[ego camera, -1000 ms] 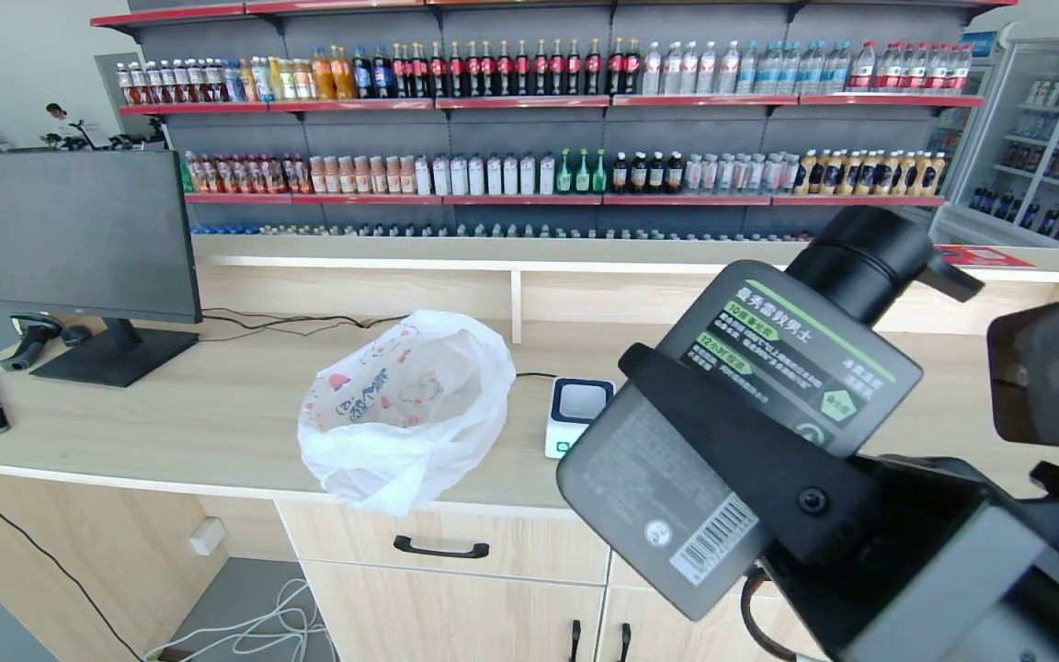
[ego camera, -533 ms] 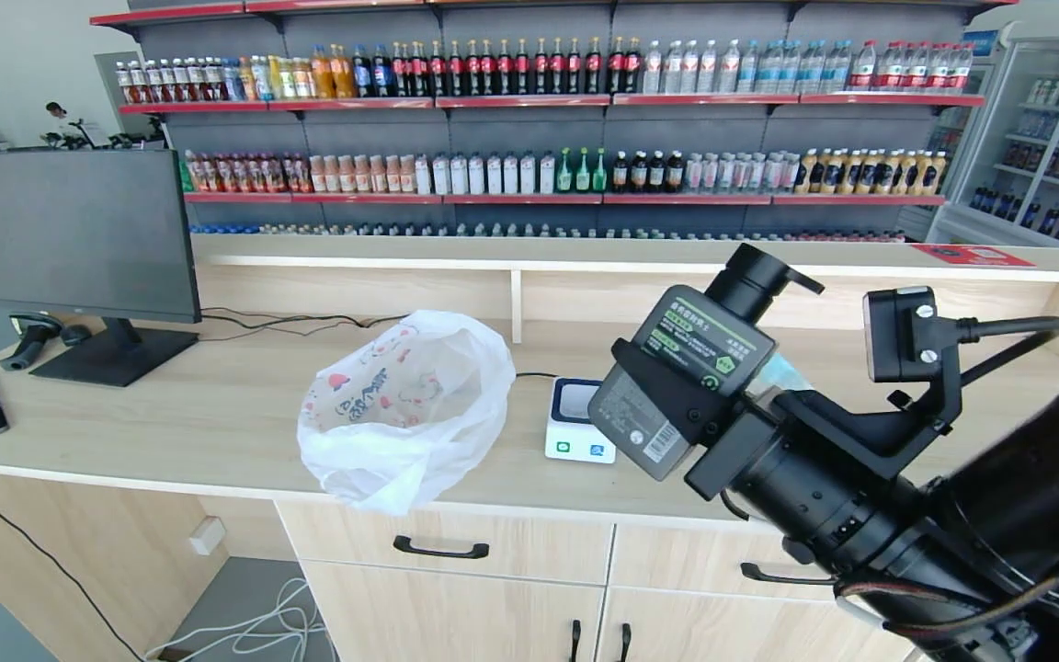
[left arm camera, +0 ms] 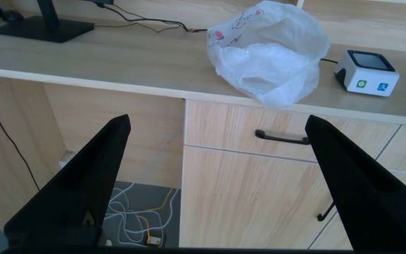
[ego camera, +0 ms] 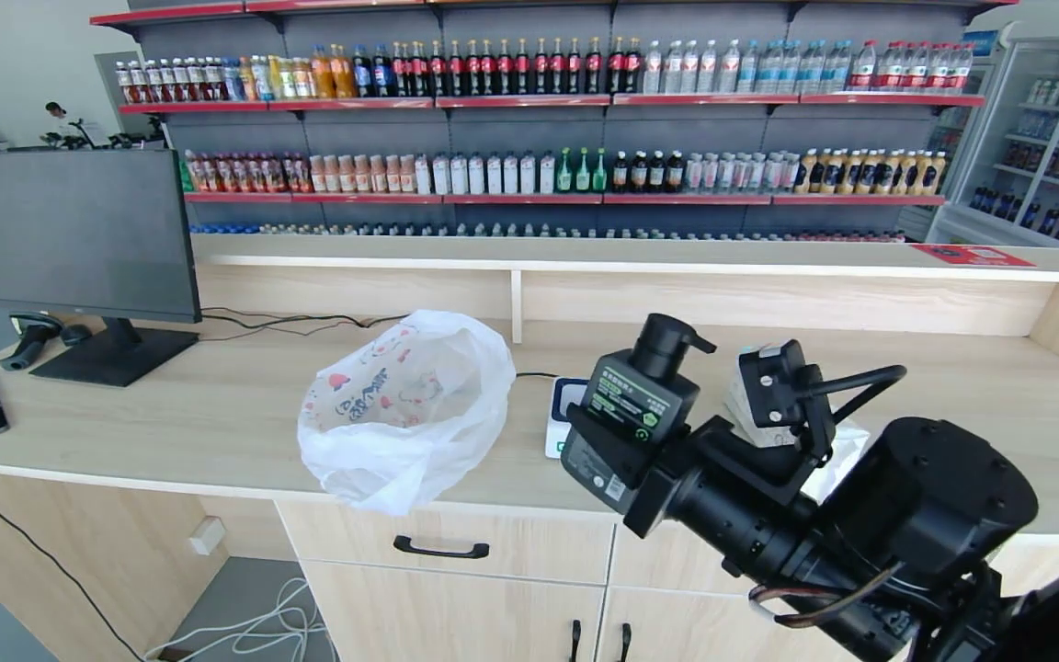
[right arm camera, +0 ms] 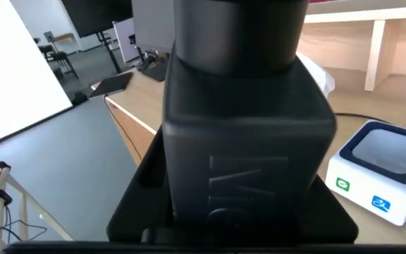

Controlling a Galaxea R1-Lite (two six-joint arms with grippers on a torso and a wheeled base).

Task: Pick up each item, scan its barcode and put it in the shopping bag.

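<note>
Clamped in the right gripper [ego camera: 623, 439]: a dark pump bottle [ego camera: 637, 405], pump head up and tilted away (small white label patch at the lower end). Held above the front edge of the counter [ego camera: 217, 405], just beside the white barcode scanner [ego camera: 563, 405] and partly covering it in the head view. On the counter left of the scanner, a white shopping bag [ego camera: 405, 405] with its mouth open. Left gripper [left arm camera: 217, 123] spread wide on nothing, low in front of the cabinet drawers [left arm camera: 287, 134].
</note>
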